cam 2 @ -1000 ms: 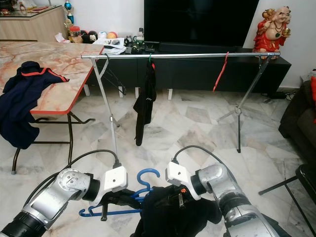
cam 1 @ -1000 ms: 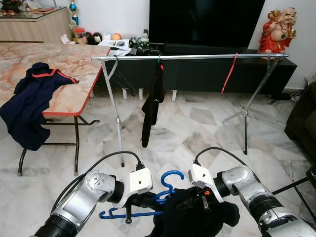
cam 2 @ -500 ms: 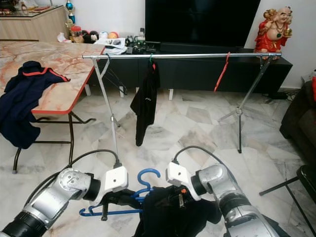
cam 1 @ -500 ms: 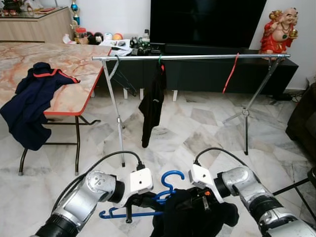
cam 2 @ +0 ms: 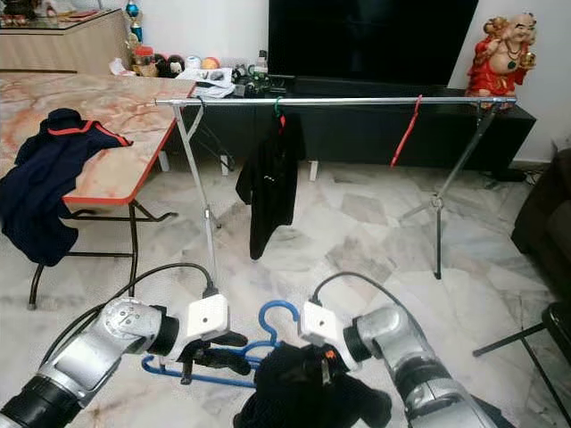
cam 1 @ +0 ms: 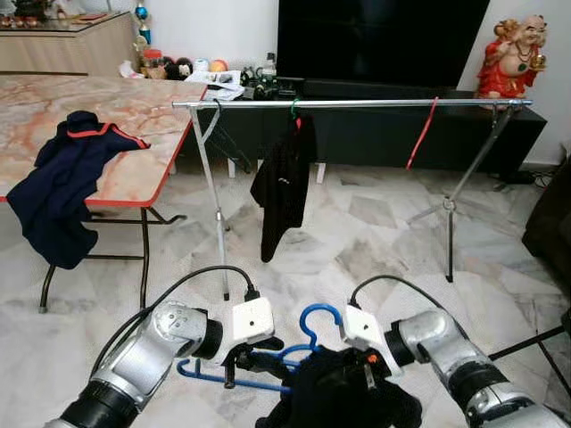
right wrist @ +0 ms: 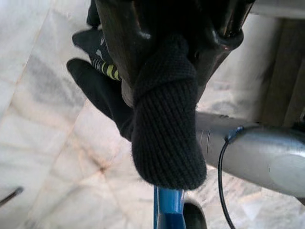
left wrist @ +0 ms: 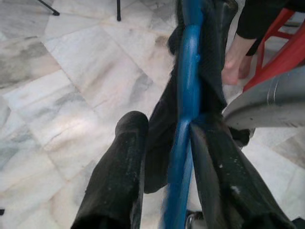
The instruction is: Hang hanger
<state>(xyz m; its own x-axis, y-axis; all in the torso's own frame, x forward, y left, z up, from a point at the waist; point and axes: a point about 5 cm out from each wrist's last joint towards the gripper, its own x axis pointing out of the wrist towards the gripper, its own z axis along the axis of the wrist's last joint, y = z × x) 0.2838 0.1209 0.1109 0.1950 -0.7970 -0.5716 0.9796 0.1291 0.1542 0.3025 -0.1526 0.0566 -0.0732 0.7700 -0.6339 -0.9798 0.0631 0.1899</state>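
A blue hanger [cam 1: 316,314] is held low in front of me, its hook pointing up. My left gripper [cam 1: 243,358] is open around the hanger's bar [left wrist: 188,95], which runs between its fingers [left wrist: 119,167]. A black garment [cam 1: 343,399] is draped over the hanger. My right gripper [cam 1: 360,378] is shut on a fold of that knit fabric [right wrist: 167,129], with the blue hanger [right wrist: 167,214] just beyond it. Ahead, a silver clothes rail [cam 1: 357,103] spans the room on tripod legs.
On the rail hang a black garment [cam 1: 284,183] on a green hook and a red hanger [cam 1: 421,134]. A marble-top table [cam 1: 134,111] with a navy garment [cam 1: 62,183] stands on the left. A dark sofa [cam 1: 551,232] is at the right. A person's foot [left wrist: 236,57] is close by.
The camera has shifted a little, so the rail and table sit slightly further right. My right gripper keeps its hold, my left has opened; the hanger sits a bit higher and the garment a bit lower in view.
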